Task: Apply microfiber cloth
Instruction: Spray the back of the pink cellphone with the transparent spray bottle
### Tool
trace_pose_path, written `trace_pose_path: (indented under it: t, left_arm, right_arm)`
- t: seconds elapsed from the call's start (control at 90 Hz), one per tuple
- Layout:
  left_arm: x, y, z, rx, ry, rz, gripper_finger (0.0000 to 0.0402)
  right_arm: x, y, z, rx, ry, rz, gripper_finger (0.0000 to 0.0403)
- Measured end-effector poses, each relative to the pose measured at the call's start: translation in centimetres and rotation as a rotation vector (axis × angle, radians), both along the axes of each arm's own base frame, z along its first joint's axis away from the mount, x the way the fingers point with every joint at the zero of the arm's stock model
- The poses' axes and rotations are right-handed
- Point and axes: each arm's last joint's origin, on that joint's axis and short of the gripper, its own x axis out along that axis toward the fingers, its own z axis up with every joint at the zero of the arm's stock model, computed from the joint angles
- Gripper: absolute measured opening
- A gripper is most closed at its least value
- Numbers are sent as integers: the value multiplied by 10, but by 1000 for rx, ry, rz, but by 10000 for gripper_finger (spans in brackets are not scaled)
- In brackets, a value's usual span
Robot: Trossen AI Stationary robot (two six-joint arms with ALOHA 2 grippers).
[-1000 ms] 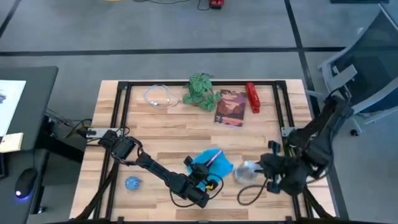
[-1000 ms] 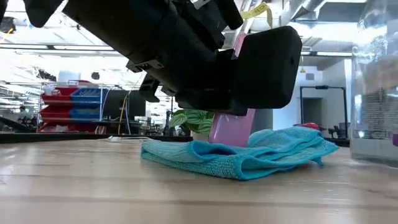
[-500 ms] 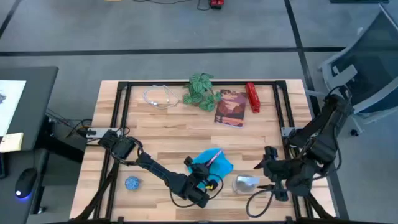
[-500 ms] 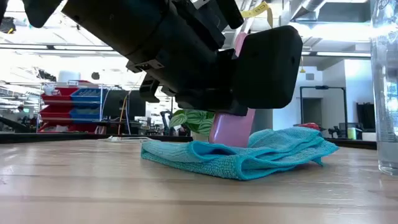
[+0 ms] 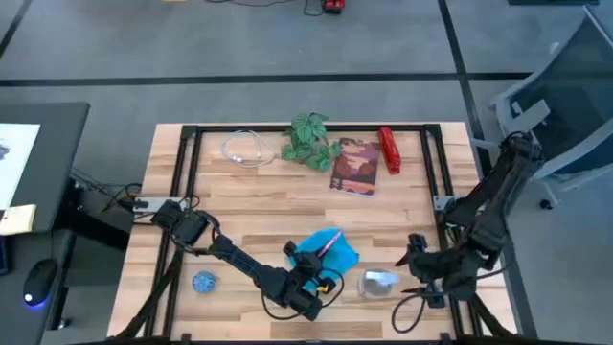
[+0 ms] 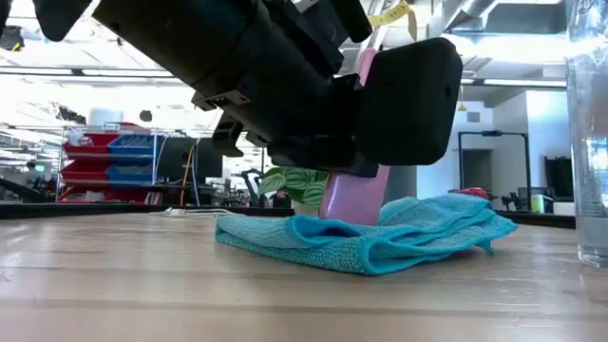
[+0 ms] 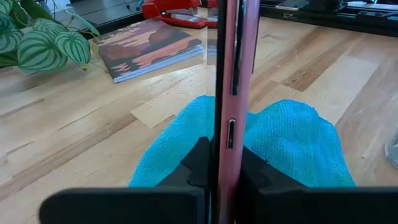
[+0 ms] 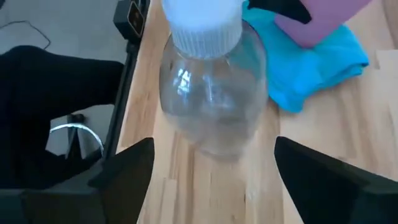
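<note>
The sky-blue microfiber cloth (image 5: 337, 255) lies crumpled on the table near its front middle, also seen in the low view (image 6: 380, 242). My left gripper (image 5: 311, 278) is shut on a phone in a pink case (image 7: 230, 74), whose lower end stands on the cloth (image 7: 286, 143). A clear bottle with a white cap (image 8: 211, 93) stands upright on the table right of the cloth (image 5: 379, 283). My right gripper (image 5: 415, 271) is open just right of the bottle, a finger on either side of it without touching. My left gripper pinches the phone's two flat faces (image 7: 227, 163) between its two fingers, around the phone's middle. The fingers (image 7: 199, 163) slant down from the table's near left and cross the phone. The phone stands on edge, its lower end (image 6: 353, 201) on the cloth.
At the far side stand a potted plant (image 5: 308, 140), a book (image 5: 354, 166), a red stapler (image 5: 389, 149) and a coiled white cable (image 5: 247, 149). A small blue ball (image 5: 203, 282) lies at the near left. Black frame rails run along the table's edges.
My right gripper has moved the bottle a little toward the near edge, opened and let go of it. The bottle stays upright where it was left.
</note>
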Motion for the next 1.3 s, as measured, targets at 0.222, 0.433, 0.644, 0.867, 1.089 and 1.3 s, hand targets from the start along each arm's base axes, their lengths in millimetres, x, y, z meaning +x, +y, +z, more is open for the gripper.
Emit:
trace_pose_path:
  t: [0.222,0.433,0.644,0.867,1.089,1.3]
  left_arm:
    - [0,0,0,-4,-7,0,11]
    - [1,-1,1,-9,-15,-1,11]
    - [1,-2,1,-12,-18,-2,11]
    - [0,-3,1,-14,-20,-6,11]
    - [1,-2,1,-15,-21,-3,11]
    - [0,-1,15,-32,-30,-9,11]
  right_arm:
    - [9,16,-6,48,-12,70,315]
    - [4,13,1,43,-22,118,315]
    - [-10,-3,-2,-76,-168,268,315]
    - [-4,-43,-14,45,-345,271,315]
    - [21,-66,-14,122,-485,380,315]
    - [37,-65,-18,67,-547,459,330]
